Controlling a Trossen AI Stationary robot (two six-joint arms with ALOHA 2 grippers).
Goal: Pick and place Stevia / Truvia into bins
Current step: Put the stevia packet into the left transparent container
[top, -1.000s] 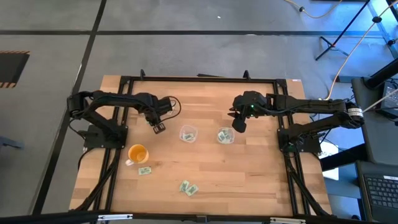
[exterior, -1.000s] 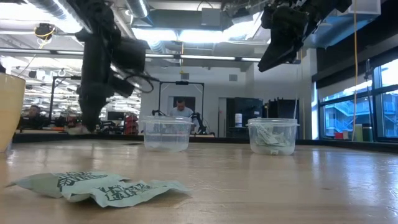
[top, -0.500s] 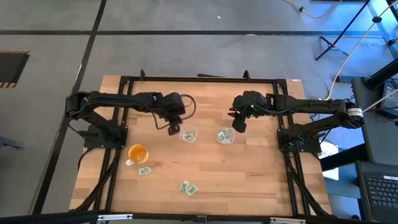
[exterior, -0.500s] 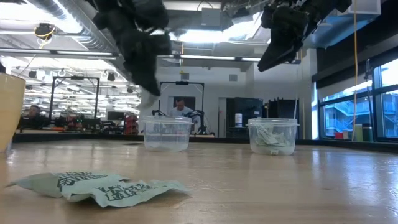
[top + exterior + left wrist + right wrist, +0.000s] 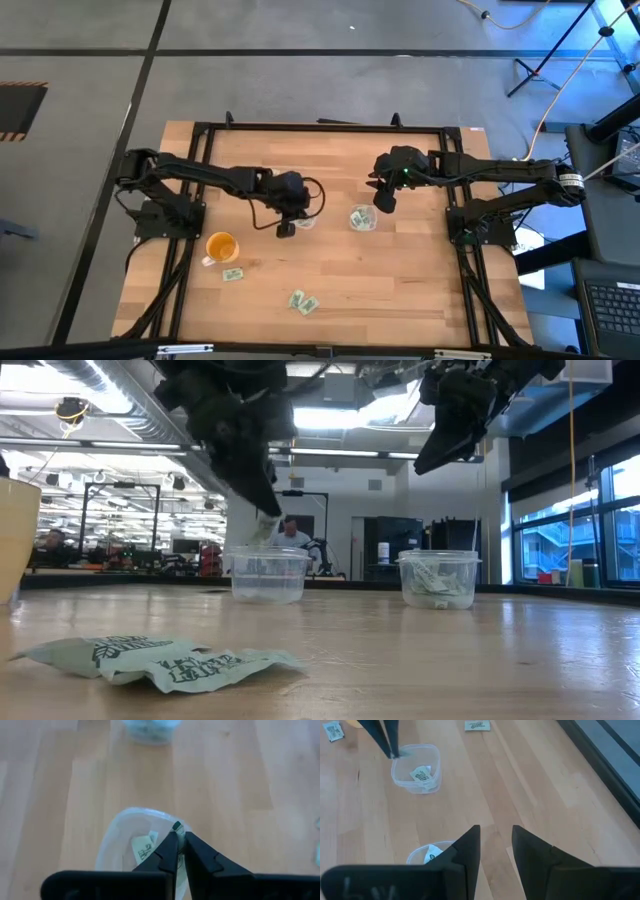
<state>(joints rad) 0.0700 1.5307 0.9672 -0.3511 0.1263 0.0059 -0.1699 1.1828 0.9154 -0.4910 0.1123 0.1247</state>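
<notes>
Wooden table [image 5: 400, 290]: left gripper [image 5: 177, 840] pinches packet [image 5: 176, 826] above left bin [image 5: 117, 827].

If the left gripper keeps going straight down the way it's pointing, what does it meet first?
Most likely the clear plastic bin directly under the left gripper, near its rim. The jaws are shut on a green and white packet, and another packet lies inside. Depth is hard to judge.

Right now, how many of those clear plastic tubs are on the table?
2. One clear bin sits under the left gripper; the other bin is beside it, near the right gripper.
</notes>
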